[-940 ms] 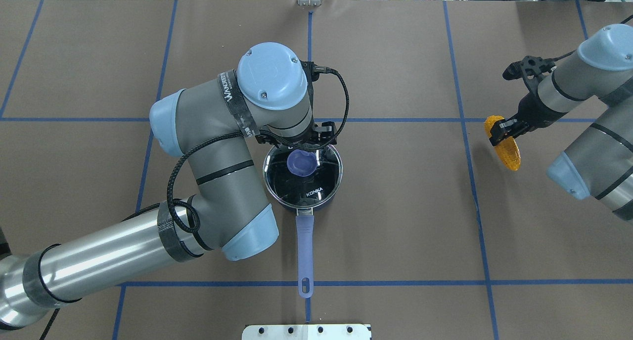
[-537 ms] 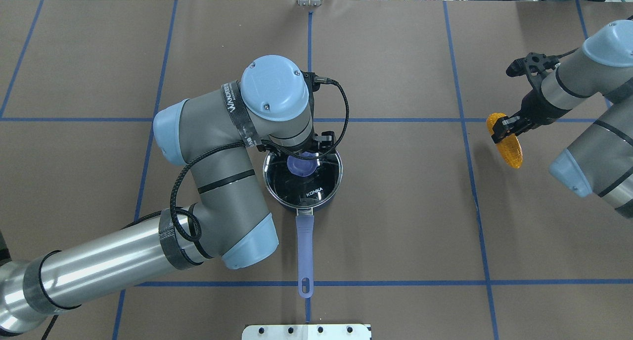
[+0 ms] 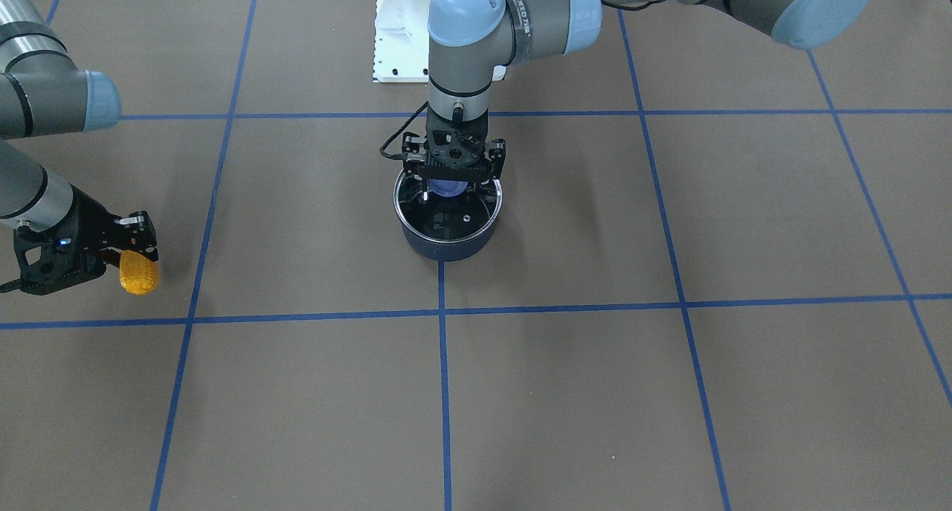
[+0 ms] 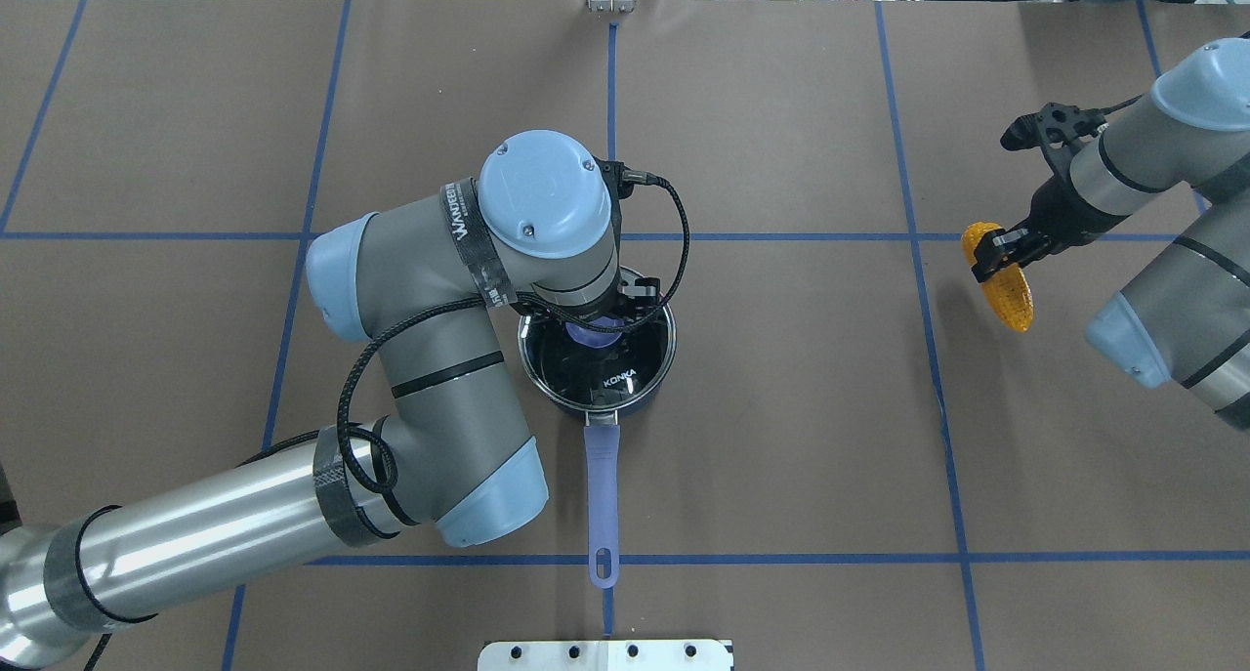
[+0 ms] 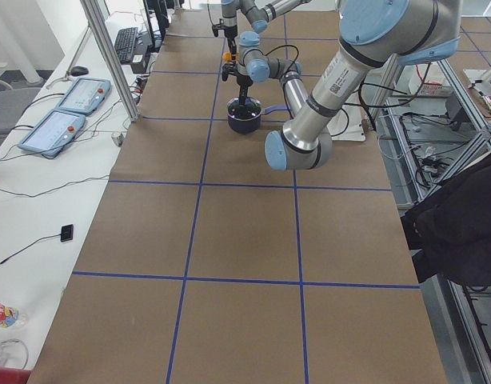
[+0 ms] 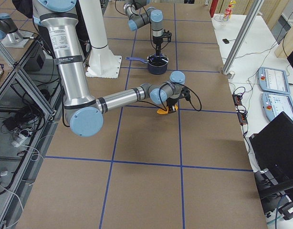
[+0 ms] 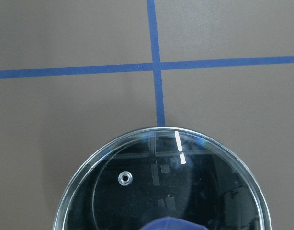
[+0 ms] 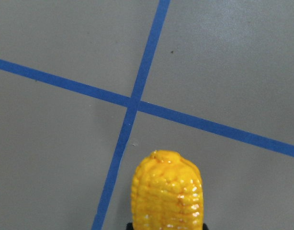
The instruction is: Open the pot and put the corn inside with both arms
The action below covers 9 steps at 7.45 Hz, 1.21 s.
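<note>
Left pincer (image 3: 454, 184): pointing straight down over the pot, jaws apart, one finger on each side of the lid's knob, not yet pressed onto it
Lid (image 7: 161, 187): round clear glass with a bright metal rim and a small vent hole, lying flat on the pot; it shuts the pot completely
Knob (image 4: 593, 331): blue, rounded and smooth, at the lid's centre, directly under the left wrist and between the jaws
Pot (image 3: 446, 247): small dark navy saucepan near the middle of the counter (image 4: 781, 407), black inside under the glass; its long straight purple-blue handle (image 4: 602, 495) points toward the robot's base
Right pincer (image 4: 996, 251): clamped on one end of the corn, well apart from the pot, out at the robot's right
Corn (image 4: 1006, 290): orange-yellow cob with bumpy, glossy kernels; it appears to be held clear of the counter, its free end sticking out beyond the jaws, its long axis slanting back toward the robot in the overhead view
Key relation: the knob sits straight below the left pincer, so closing and lifting is the short move; the left arm is far nearer the pot, and the corn has more than a grid square to cross leftward
Judgement: the lid must come off and aside before the cob can travel in; glass on metal may slide, and the cob looks about as long as the pot is wide, so it likely needs tipping in end first
</note>
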Motion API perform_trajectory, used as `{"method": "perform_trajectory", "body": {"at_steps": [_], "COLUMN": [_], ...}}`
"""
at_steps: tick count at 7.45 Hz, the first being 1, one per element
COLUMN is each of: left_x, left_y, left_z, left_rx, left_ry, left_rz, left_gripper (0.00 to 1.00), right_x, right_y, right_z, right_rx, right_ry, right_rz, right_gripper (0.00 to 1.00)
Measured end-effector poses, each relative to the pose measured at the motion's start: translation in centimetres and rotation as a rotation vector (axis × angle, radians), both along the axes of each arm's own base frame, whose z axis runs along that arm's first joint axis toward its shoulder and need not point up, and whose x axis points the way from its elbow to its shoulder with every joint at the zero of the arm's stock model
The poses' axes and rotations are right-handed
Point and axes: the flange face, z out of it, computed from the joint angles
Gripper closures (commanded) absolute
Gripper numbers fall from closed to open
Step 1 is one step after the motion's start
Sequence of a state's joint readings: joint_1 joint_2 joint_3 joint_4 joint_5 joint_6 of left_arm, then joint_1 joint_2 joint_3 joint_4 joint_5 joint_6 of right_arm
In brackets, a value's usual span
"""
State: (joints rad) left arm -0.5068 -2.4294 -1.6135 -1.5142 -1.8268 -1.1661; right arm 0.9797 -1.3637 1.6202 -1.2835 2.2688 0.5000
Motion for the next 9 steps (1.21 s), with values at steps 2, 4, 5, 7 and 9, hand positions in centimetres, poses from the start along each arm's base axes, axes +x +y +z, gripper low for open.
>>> {"method": "perform_trajectory", "body": {"at_steps": [2,4,5,7,9], "left_x": [-0.1,-0.5,-1.6,-5.2,-11.3], "left_y": [0.1,0.4,0.6,-0.1,-1.3], "left_z": [0.0,-0.8,-1.7,-2.0,2.5], "left_rx": [0.001,0.016,0.042,0.107,0.175], "left_ry": [0.002,0.016,0.027,0.008,-0.030], "left_rz": [0.000,0.012,0.025,0.051,0.108], "left_gripper": [0.47,0.47,0.47,0.47,0.47], "right_x": [0.0,0.1,0.1,-0.3,-0.8], "right_y": [0.0,-0.4,-1.1,-2.4,-3.4], "right_z": [0.0,-0.4,-1.8,-5.9,-10.0], "right_rx": [-0.002,-0.014,-0.024,-0.042,-0.053], "right_ry": [0.000,0.002,0.007,0.018,0.023], "right_rz": [-0.001,0.002,0.008,0.015,0.023], "right_gripper": [0.72,0.72,0.72,0.72,0.71]}}
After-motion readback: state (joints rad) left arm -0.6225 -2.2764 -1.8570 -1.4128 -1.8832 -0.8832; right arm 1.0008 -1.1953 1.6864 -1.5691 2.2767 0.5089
